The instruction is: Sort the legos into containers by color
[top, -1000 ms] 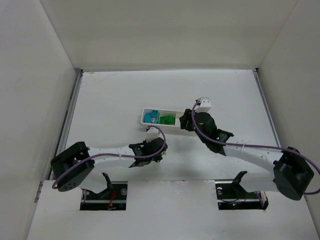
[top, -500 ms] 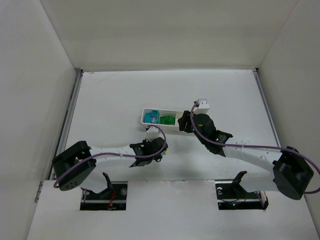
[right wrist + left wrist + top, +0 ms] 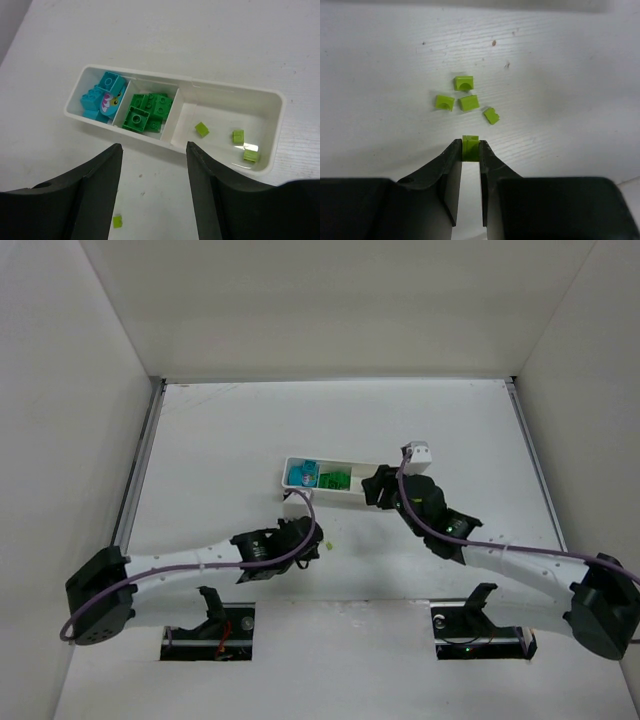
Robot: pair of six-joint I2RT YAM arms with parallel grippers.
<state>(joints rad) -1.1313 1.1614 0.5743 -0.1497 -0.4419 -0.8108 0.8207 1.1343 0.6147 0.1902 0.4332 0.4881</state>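
The white tray [image 3: 277, 100] has three compartments: cyan-blue legos [image 3: 102, 95] on the left, dark green legos [image 3: 147, 110] in the middle and three pale yellow-green legos [image 3: 239, 136] on the right. My right gripper [image 3: 154, 147] is open and empty, just in front of the tray's near wall. My left gripper [image 3: 470, 146] is shut on a yellow-green lego [image 3: 470, 145] low over the table. Several loose yellow-green legos [image 3: 469, 102] lie on the table just beyond it. In the top view the tray [image 3: 290, 462] lies mid-table, with the left gripper [image 3: 300, 538] near it and the right gripper [image 3: 376, 486] at its right end.
One loose yellow-green lego [image 3: 117, 221] lies on the table in front of the tray, and it also shows in the top view [image 3: 326, 546]. White walls enclose the table on the left, the right and the back.
My left arm has swung left and its wrist has drawn back a little toward the near-left. My right wrist has shifted slightly right and nearer, away from the tray's end.
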